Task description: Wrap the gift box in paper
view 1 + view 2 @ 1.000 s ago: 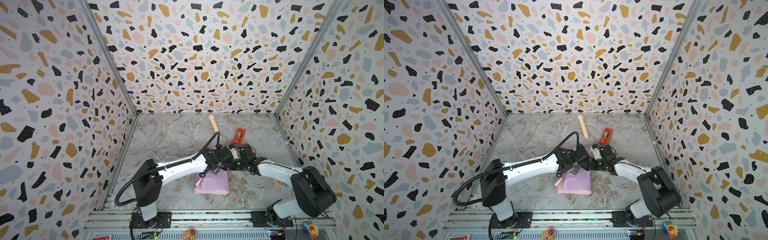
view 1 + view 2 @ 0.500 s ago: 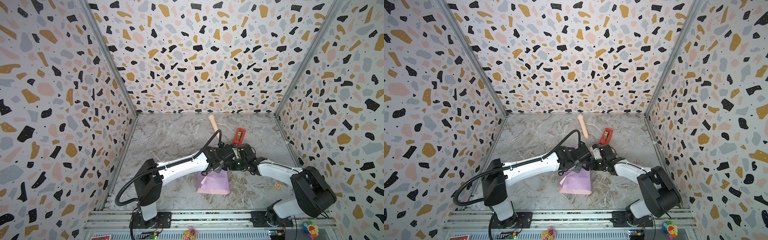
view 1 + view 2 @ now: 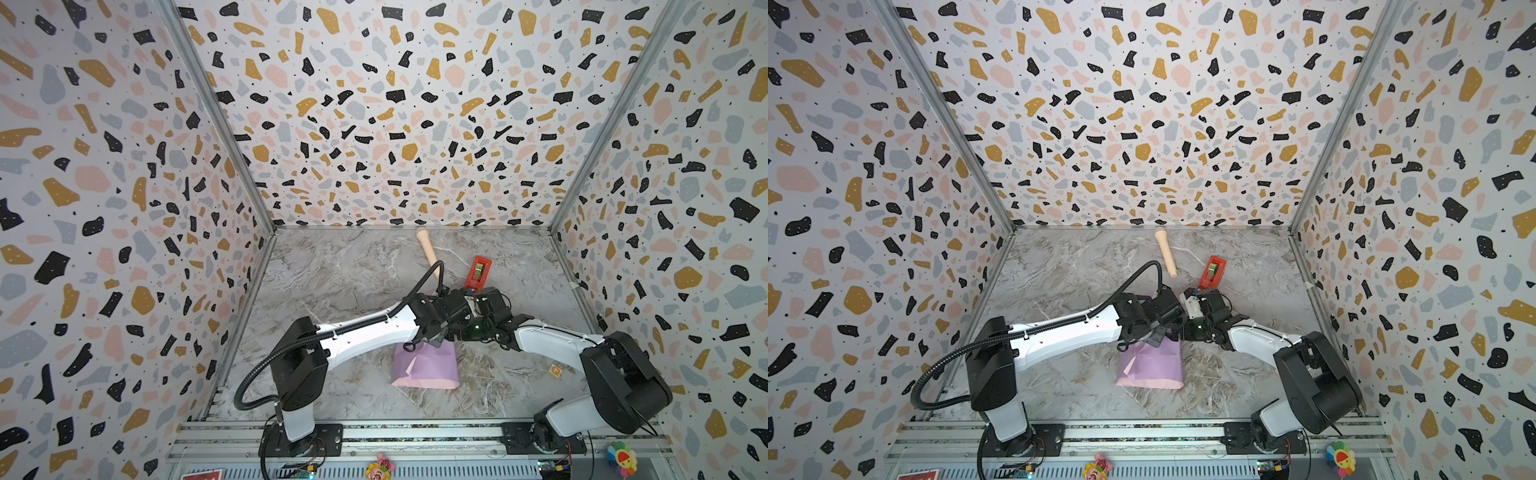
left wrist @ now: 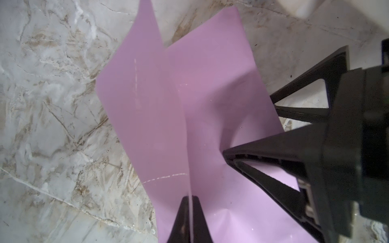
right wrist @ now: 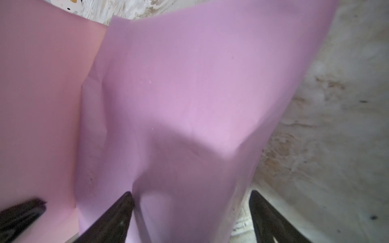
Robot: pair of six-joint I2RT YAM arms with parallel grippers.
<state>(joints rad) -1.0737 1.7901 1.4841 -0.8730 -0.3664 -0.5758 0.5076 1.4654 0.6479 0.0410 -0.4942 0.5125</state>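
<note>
The left gripper [image 4: 190, 212] pinches the paper [image 4: 168, 105]; the right gripper [image 5: 189, 210] straddles the paper-covered box with jaws wide. Hard pulling could tear the sheet.

lilac paper [image 3: 1152, 365] beneath both arms

Paper [image 4: 189, 94]: thin, matt, creased lilac sheet. Tabletop [image 3: 353, 270]: smooth grey marble-look finish. Pincer fingers [image 4: 273, 160]: matt black plastic.
</note>
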